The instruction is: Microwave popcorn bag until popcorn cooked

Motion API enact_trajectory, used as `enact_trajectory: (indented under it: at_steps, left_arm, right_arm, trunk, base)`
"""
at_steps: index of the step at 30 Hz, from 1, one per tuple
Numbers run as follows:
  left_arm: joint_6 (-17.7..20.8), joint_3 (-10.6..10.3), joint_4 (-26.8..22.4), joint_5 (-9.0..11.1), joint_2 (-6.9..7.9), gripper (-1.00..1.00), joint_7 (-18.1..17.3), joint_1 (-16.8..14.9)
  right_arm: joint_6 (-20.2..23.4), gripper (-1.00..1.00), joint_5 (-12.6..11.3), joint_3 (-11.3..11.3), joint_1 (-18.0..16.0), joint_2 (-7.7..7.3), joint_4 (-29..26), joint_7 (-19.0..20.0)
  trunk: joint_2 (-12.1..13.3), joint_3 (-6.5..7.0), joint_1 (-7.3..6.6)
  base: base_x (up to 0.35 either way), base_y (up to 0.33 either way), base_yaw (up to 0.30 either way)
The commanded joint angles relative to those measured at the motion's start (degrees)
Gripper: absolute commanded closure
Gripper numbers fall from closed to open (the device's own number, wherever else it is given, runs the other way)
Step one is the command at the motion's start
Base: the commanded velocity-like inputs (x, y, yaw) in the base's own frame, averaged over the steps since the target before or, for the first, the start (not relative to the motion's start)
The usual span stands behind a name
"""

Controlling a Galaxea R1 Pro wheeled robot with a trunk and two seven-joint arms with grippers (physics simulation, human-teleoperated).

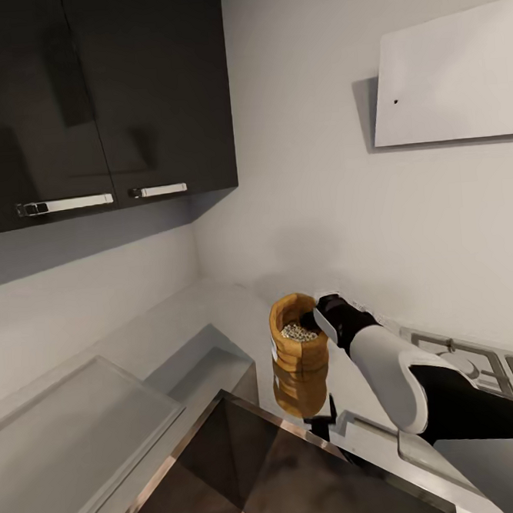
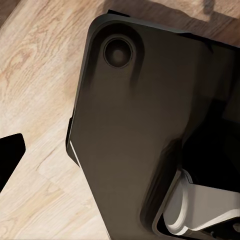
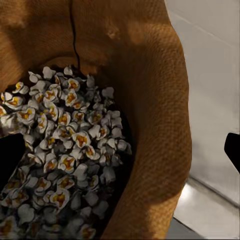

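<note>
head view: right gripper (image 1: 317, 321) at popcorn bag (image 1: 299, 367) rim

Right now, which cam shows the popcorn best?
Right wrist view: the popcorn lies close up inside the bag, single pieces distinct. The head view gives a small pale patch in the bag's mouth, beside the right hand. The left wrist view looks at wood floor.

popcorn (image 3: 60, 165) inside popcorn bag (image 1: 300, 369)

The right arm (image 1: 397, 376) wears a smooth white shell over black joints; its end effector (image 1: 323, 321) is black with white trim.
</note>
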Motion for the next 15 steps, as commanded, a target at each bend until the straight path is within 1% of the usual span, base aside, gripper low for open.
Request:
enact_trajectory:
  at_steps: [1,4,10,12,15]
  left_arm:
    - [-0.04,0.35,-0.1,0.1,-0.03,-1.0,0.0,0.03]
    - [-0.04,0.35,-0.1,0.11,0.0,-1.0,0.0,0.03]
    - [-0.04,0.35,-0.1,0.09,-0.02,-1.0,0.0,0.03]
    - [-0.04,0.35,-0.1,0.07,-0.01,-1.0,0.0,0.03]
    - [-0.04,0.4,-0.1,0.07,0.01,-1.0,0.0,0.03]
  right_arm:
    - [0.22,-1.0,0.48,-0.46,-0.04,-0.05,0.31,-0.04]
    - [0.2,-1.0,0.5,-0.46,-0.04,-0.45,0.86,-0.09]
    - [0.24,-1.0,0.51,-0.47,-0.04,-0.79,0.94,-0.12]
    - [0.26,-1.0,0.52,-0.46,-0.04,-1.29,1.01,-0.1]
    - [0.26,-1.0,0.45,-0.46,-0.04,-1.6,1.15,-0.05]
  trunk:
    - [-0.07,-0.08,0.01]
    - [-0.07,-0.08,0.01]
    - [-0.07,-0.08,0.01]
    - [-0.07,-0.08,0.01]
    - [-0.07,-0.08,0.01]
  base:
    - [0.0,0.0,0.0]
    - [0.0,0.0,0.0]
    - [0.0,0.0,0.0]
    - [0.0,0.0,0.0]
    - [0.0,0.0,0.0]
